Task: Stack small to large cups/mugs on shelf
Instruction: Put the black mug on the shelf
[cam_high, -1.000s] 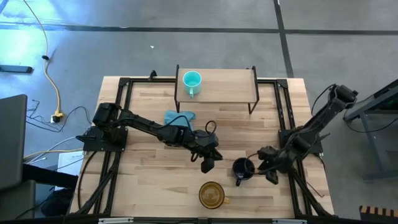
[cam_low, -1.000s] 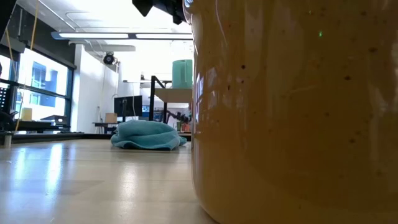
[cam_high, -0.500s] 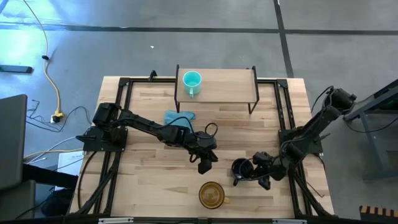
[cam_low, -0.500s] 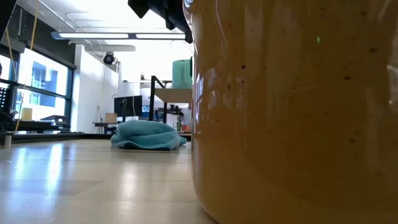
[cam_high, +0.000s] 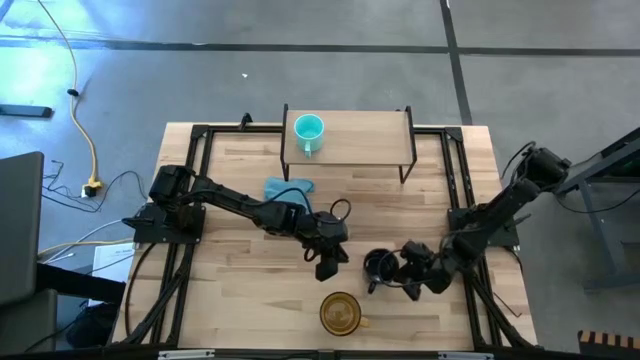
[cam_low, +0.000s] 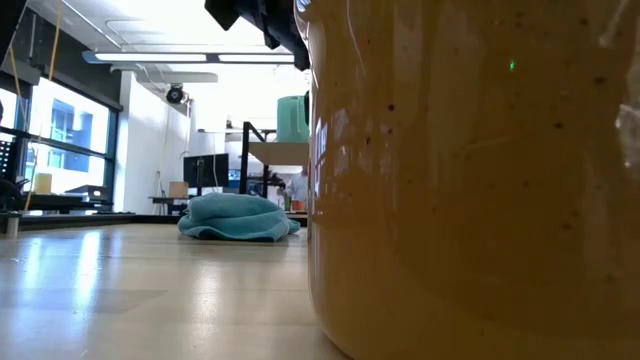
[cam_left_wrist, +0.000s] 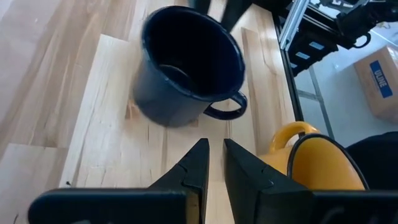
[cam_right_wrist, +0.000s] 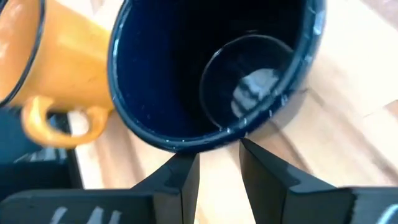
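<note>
The black mug stands on the table between my two grippers and is seen in the left wrist view. My right gripper is at its right side, narrowly open; the right wrist view looks into the mug. My left gripper hovers just left of it, shut, touching nothing. The amber mug stands upright near the table's near edge and fills the low view. The turquoise mug stands on the shelf's left end. My right gripper meets the black mug at its outer wall just below the rim, on the mug's right side. Both fingertips stay outside the mug, coming steeply down from the table's right. The mug's base is on the table and the mug is upright.
A blue-teal cloth lies bunched behind my left arm, also in the low view. Black frame rails run along both sides of the table. Bare wood lies between the shelf and the mugs.
My right gripper has moved toward the table's left into the black mug, and the mug has slid a little leftward with it and stayed upright. My left gripper has drawn back slightly to the left.
</note>
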